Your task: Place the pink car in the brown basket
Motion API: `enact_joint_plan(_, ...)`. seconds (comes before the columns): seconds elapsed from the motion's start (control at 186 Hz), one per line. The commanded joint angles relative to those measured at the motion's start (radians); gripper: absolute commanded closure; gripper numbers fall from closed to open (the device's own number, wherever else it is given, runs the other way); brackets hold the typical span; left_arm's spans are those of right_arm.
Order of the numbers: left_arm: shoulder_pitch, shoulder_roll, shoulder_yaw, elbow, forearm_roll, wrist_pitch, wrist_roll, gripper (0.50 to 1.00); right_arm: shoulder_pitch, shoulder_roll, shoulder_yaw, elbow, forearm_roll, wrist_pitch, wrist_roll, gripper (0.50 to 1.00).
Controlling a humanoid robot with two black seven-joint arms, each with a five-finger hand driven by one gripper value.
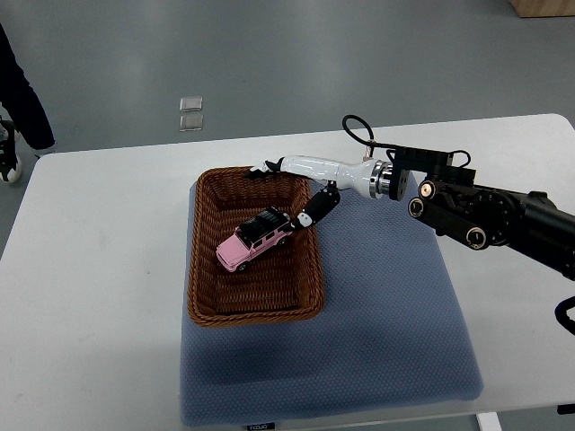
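Fingers [310,214]: spread loosely and holding nothing; one dark-tipped finger angled down-left, its tip just beside the car's right end; others pointed left along the basket's far rim.
Right hand [301,180]: white, stretched out over the basket's far right corner, palm low.
Right arm [476,214]: black, entered from the right edge, reaching left.
Pink car [254,240]: lay inside the basket, black roof up, set diagonally.
Brown basket [199,269]: rested on the blue mat's left part.
Blue mat [395,314]: on the white tabletop [99,296].
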Motion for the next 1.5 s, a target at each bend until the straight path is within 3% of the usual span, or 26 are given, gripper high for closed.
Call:
enact_joint_plan(0.0, 0.001, 0.000, 0.000, 0.000, 0.000, 0.000, 0.000, 0.500, -0.006, -0.015, 0.050, -0.007, 0.159, 0.010, -0.036, 0.607)
enact_joint_plan(0.22, -0.001, 0.000, 0.000, 0.000, 0.000, 0.000, 0.000, 0.500, -0.056, -0.089, 0.061, -0.008, 0.657, 0.021, -0.237, 0.587)
enact_joint_plan(0.531, -0.001, 0.000, 0.000, 0.000, 0.000, 0.000, 0.000, 0.500, -0.153, -0.107, 0.153, -0.045, 1.135, 0.027, -0.384, 0.587)
enact_joint_plan(0.745, 0.001, 0.000, 0.000, 0.000, 0.000, 0.000, 0.000, 0.500, -0.177, -0.104, 0.194, -0.083, 1.291, 0.099, -0.395, 0.587)
enact_joint_plan(0.96, -0.001, 0.000, 0.000, 0.000, 0.000, 0.000, 0.000, 0.500, -0.185, -0.093, 0.223, -0.146, 1.441, 0.144, -0.446, 0.587)
enact_joint_plan(1.496, 0.001, 0.000, 0.000, 0.000, 0.000, 0.000, 0.000, 0.500, -0.196, -0.087, 0.208, -0.177, 1.239, 0.139, -0.421, 0.587)
